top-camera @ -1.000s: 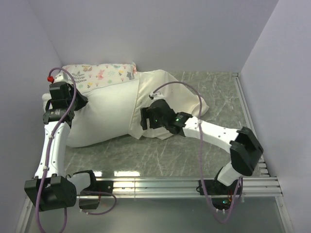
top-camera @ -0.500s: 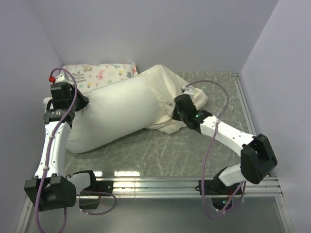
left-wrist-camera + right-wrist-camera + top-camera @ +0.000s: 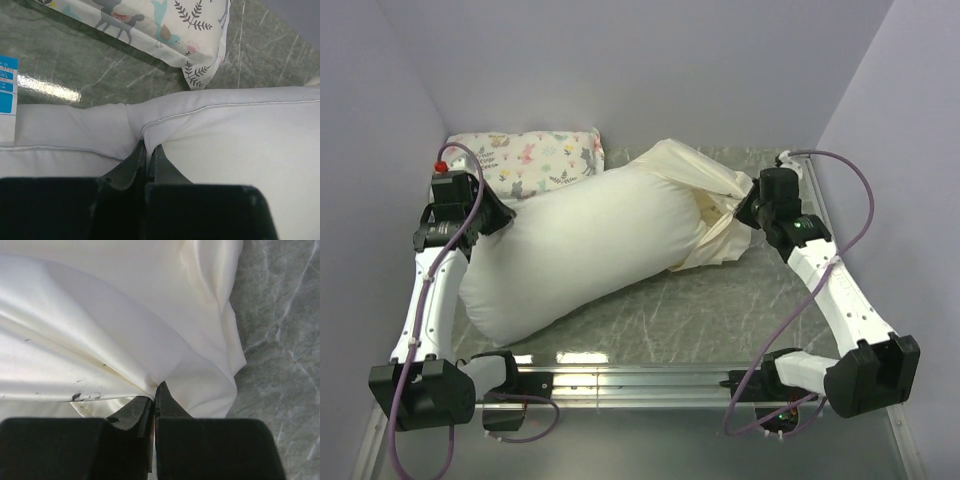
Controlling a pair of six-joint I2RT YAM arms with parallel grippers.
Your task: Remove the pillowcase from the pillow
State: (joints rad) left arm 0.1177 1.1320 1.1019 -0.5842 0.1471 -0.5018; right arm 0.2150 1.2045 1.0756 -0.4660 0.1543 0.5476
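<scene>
Right gripper (image 3: 156, 390) pinches pillowcase (image 3: 100, 315), arm extended; left gripper (image 3: 146, 150) pinches pillow (image 3: 240, 145).

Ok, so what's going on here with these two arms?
The left gripper is shut on the seam edge of the pillow, holding its left end. The right gripper is shut on the pillowcase, drawn toward the far right corner of the table. The pillowcase is bunched at the pillow's right end and looks not fully off.

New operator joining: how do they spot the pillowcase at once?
On the marbled table lies a plump white pillow. The pillowcase is the thin cream fabric bunched at its right end, pinched in the right claw. It is yellower and shinier than the pillow, and plain, unlike the floral pillow behind.
</scene>
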